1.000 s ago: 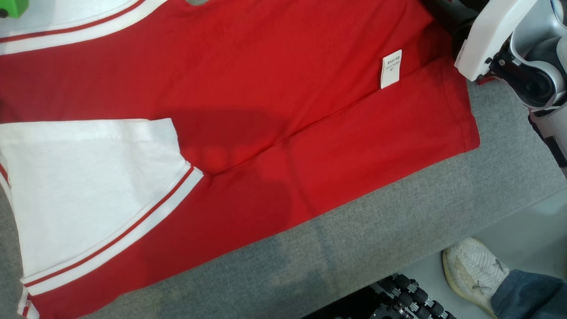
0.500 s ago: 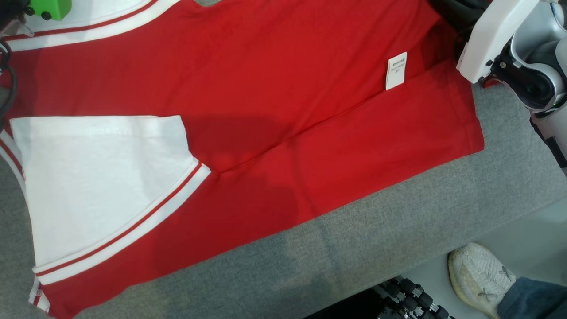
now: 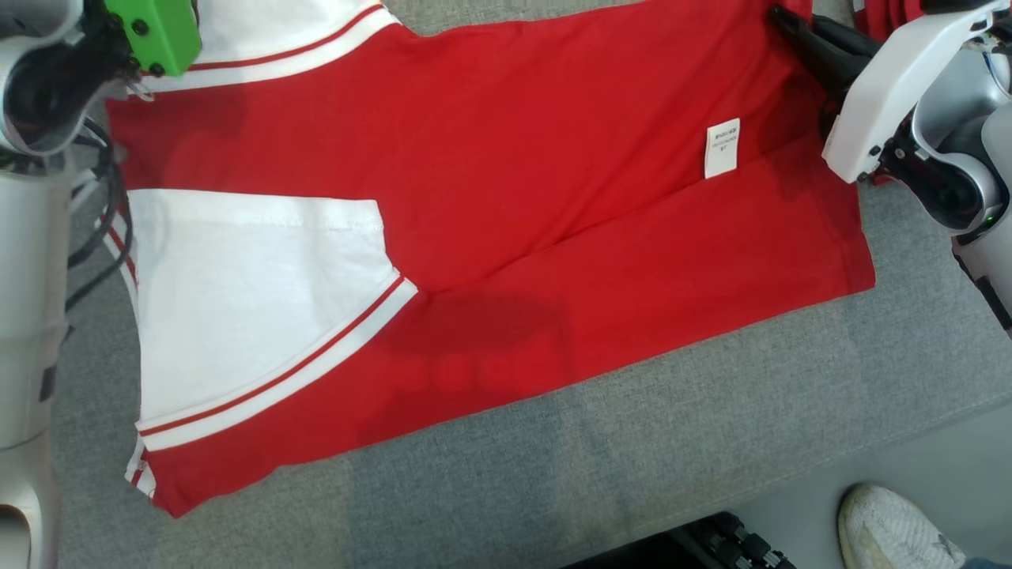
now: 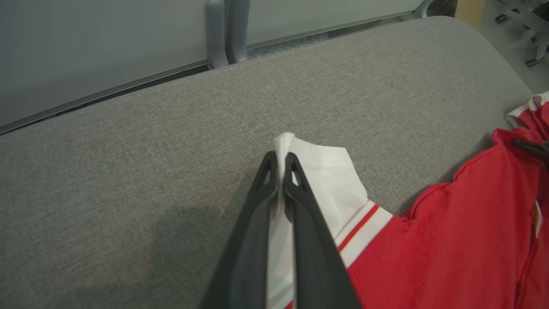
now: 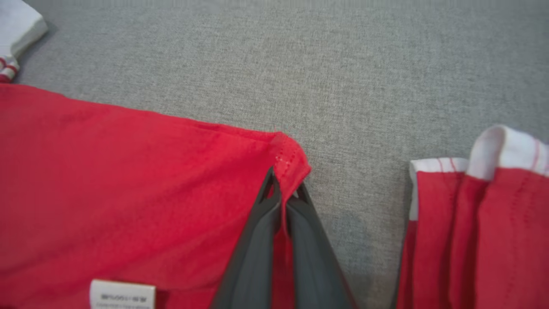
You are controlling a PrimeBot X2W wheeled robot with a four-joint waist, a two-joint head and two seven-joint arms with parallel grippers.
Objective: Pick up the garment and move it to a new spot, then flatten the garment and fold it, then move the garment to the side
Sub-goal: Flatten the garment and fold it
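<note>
Fabric sat in both grips: the left pincer (image 4: 281, 161) pinched the tip of the white sleeve (image 4: 326, 171), and the right pincer (image 5: 285, 189) pinched the red hem corner (image 5: 294, 161). The garment (image 3: 506, 197), a red shirt with white, red-striped sleeves, lay spread on the grey desk (image 3: 632, 458), a white label (image 3: 722, 148) showing near that hem.

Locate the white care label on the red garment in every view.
Head view: care label, upper right, on the red garment.
Left wrist view: pale sliver at the right edge.
Right wrist view: bottom left.
Shared landmark: the right hand pinching the nearby red corner.
</note>
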